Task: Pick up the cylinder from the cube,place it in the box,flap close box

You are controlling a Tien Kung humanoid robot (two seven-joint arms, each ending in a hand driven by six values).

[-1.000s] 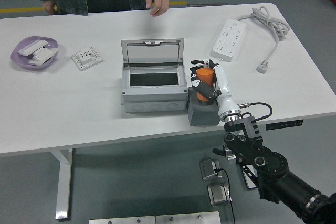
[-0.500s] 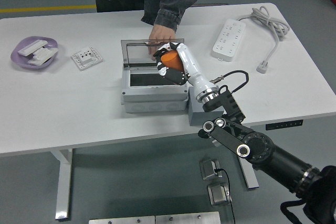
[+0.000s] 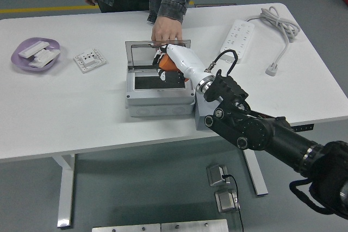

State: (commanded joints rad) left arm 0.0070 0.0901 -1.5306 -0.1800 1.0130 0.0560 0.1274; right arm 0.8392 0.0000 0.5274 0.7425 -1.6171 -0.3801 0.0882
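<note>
My right hand point(image 3: 166, 64) is shut on an orange cylinder point(image 3: 169, 64) and holds it over the open grey box point(image 3: 159, 86), near the lid hinge. The box's lid point(image 3: 147, 54) stands open at the back. A person's hand point(image 3: 166, 29) rests on the lid's top edge. The dark grey cube point(image 3: 203, 117) sits at the box's right front corner, mostly hidden behind my forearm. My left arm is out of view.
A purple dish point(image 3: 35, 54) with white parts sits at far left, a white socket plate point(image 3: 89, 60) beside it. A white power strip point(image 3: 237, 39) with its cable point(image 3: 281, 28) lies at the back right. A person stands at the far edge.
My right hand carried the orange cylinder from the cube leftward to above the open box. The person leaned in and put a hand on the box's lid.
</note>
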